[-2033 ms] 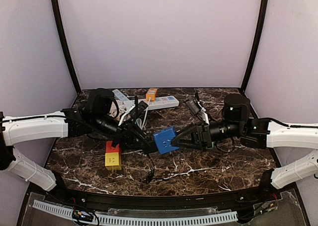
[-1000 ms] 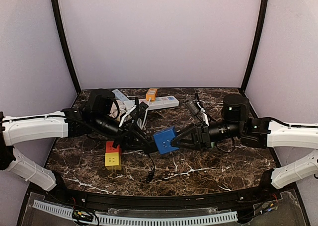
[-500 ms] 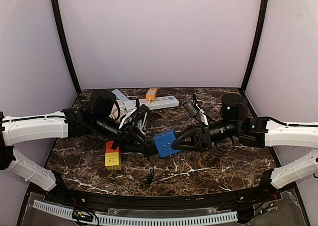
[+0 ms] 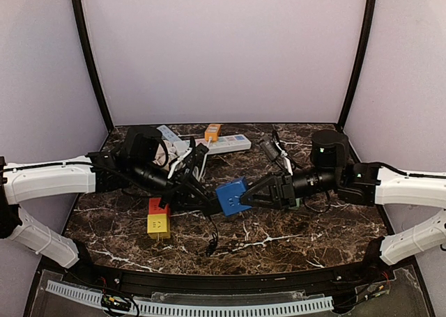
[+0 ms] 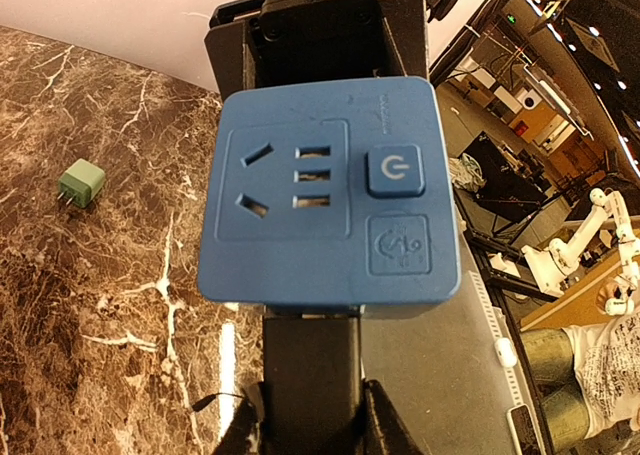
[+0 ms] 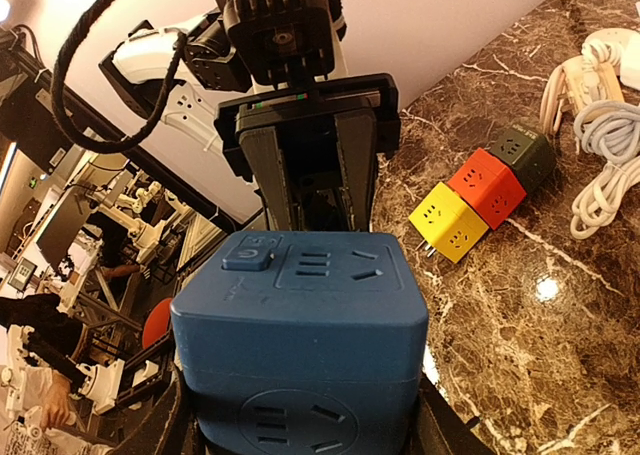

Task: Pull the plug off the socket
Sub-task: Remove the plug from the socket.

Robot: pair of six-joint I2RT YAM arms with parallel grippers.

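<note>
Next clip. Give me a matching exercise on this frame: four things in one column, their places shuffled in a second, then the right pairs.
Things
1. socket
2. plug
3. yellow cube
4. power strip

Places
A. on the table, touching a red cube
B. in the right pincer
C. at the back of the table
D. in the left pincer

Pairs: 1-B, 2-D, 3-A, 4-C
</note>
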